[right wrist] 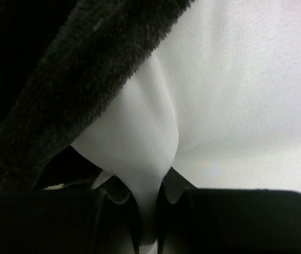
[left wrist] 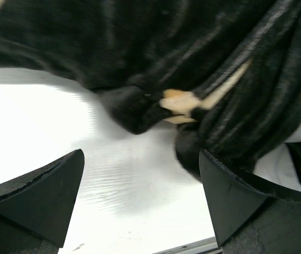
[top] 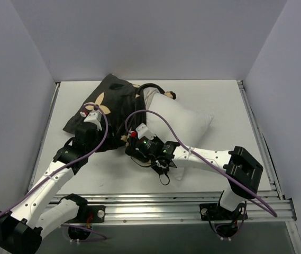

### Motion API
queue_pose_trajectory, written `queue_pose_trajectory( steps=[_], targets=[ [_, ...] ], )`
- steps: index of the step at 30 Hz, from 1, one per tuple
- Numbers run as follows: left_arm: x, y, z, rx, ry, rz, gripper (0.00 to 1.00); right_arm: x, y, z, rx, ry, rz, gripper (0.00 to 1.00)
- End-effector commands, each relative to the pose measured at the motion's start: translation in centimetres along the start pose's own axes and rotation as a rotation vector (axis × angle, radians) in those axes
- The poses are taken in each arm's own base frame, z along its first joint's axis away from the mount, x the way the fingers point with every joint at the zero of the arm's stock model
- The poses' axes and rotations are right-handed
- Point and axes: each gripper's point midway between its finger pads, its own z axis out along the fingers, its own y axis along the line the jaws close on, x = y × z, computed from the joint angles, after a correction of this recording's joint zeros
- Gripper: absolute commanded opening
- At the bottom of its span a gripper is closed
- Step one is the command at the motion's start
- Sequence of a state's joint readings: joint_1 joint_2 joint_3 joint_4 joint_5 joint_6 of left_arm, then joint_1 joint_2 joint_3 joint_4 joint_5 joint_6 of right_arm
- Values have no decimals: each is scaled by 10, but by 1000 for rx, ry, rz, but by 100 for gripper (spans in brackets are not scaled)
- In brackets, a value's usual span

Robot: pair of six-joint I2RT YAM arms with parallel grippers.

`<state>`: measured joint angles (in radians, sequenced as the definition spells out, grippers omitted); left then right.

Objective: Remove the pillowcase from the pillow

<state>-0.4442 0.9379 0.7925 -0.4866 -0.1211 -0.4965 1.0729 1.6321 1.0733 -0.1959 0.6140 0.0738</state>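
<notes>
The black pillowcase (top: 108, 103) with tan flower motifs is bunched at the table's back left and still covers the left end of the white pillow (top: 179, 124). My left gripper (top: 94, 114) is above the pillowcase's near edge. In the left wrist view it (left wrist: 142, 177) is open over bare table, the black folds (left wrist: 182, 58) just ahead and beyond its right finger (left wrist: 235, 196). My right gripper (top: 134, 138) sits at the pillow's near left corner. In the right wrist view it (right wrist: 149, 198) is shut on a pinched fold of the pillow (right wrist: 145, 137), beside the pillowcase's hem (right wrist: 60, 90).
The white table (top: 221, 100) is walled in at the left, back and right. A metal rail (top: 182, 203) runs along the near edge by the arm bases. Purple cables (top: 158, 120) loop over the pillow and both arms.
</notes>
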Motion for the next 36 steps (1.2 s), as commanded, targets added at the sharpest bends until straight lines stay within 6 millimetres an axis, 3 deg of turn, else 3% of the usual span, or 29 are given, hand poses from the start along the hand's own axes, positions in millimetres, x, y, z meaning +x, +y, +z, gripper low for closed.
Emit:
queue_pose_trajectory(
  steps=[1,9,16,18,22,23,25,27,28,31,36],
  targets=[
    [-10,-33,5,150,-22,-67,98,-23,15,-10,-138,-70,85,0],
    [-13,-74,23,318,-35,-108,98,-54,-2,-33,-215,-181,204,0],
    [-1,-86,51,292,10,-65,100,-66,-11,-45,-237,-227,232,0],
    [-3,-91,55,297,1,-58,92,-68,-11,-47,-244,-235,241,0],
    [3,-92,63,272,32,-40,57,-70,-20,-51,-226,-251,264,0],
    [1,-90,63,258,27,-28,36,-68,-26,-50,-210,-246,276,0],
    [-14,-74,56,173,-18,-14,20,-66,-41,-54,-180,-246,304,0],
    [-28,-51,49,77,-54,-4,12,-58,-66,-57,-140,-240,368,0],
    [-42,-34,42,-1,-111,-8,10,-56,-75,-59,-130,-239,391,0],
    [-61,11,28,-189,-179,-41,2,-46,-111,-72,-95,-254,501,0],
    [-64,40,28,-292,-211,-115,2,-30,-164,-94,-51,-285,651,0]
  ],
)
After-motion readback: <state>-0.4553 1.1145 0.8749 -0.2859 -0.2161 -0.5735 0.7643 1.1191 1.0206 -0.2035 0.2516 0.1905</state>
